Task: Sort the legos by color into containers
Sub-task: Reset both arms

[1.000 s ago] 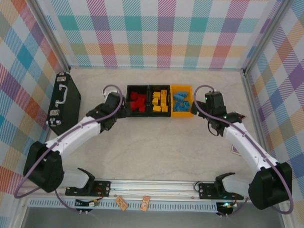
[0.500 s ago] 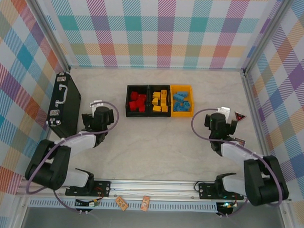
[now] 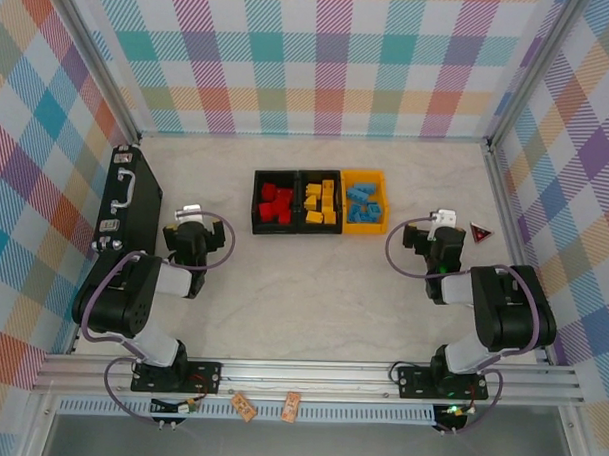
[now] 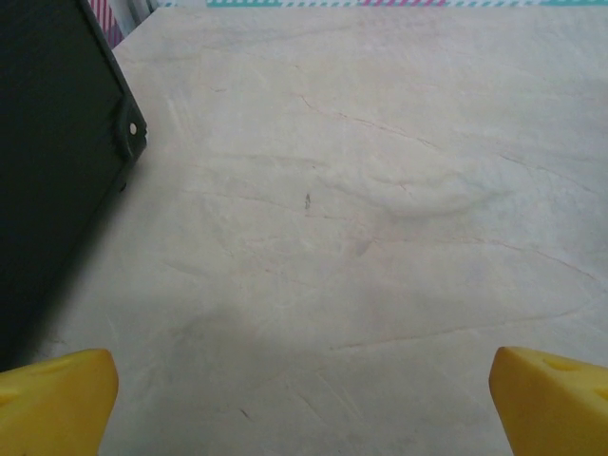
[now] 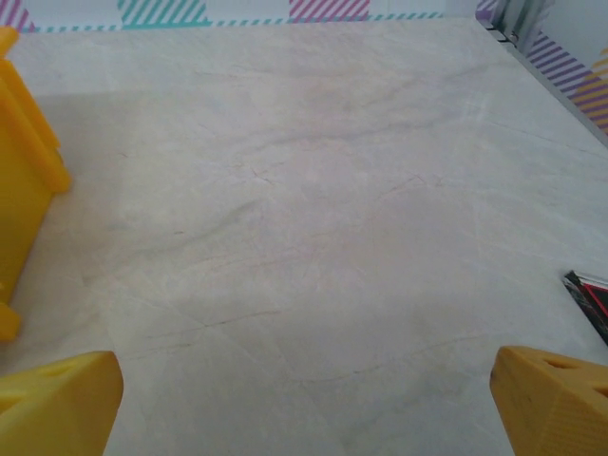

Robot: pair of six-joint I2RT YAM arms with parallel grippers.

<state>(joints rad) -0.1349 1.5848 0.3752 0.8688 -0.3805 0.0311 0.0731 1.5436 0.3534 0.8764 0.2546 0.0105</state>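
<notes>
1. At the far middle of the table (image 3: 312,288) stands a row of three joined bins (image 3: 300,198), two black and one orange-yellow.
2. Red bricks (image 3: 276,204) lie in the left black bin, yellow bricks (image 3: 323,202) in the middle black one, and blue bricks (image 3: 363,204) in the orange-yellow one on the right.
3. Both arms are folded back on themselves, one at each side, well apart from the bins.
4. The left gripper (image 3: 192,216) (image 4: 304,394) points over bare table near a black case (image 3: 125,197) (image 4: 47,171). Its yellow fingers (image 4: 57,389) are spread wide and hold nothing.
5. The right gripper (image 3: 442,223) (image 5: 304,394) is also spread wide and empty, touching nothing. A small triangle (image 3: 479,231) (image 5: 589,299) lies near it on its right.
</notes>
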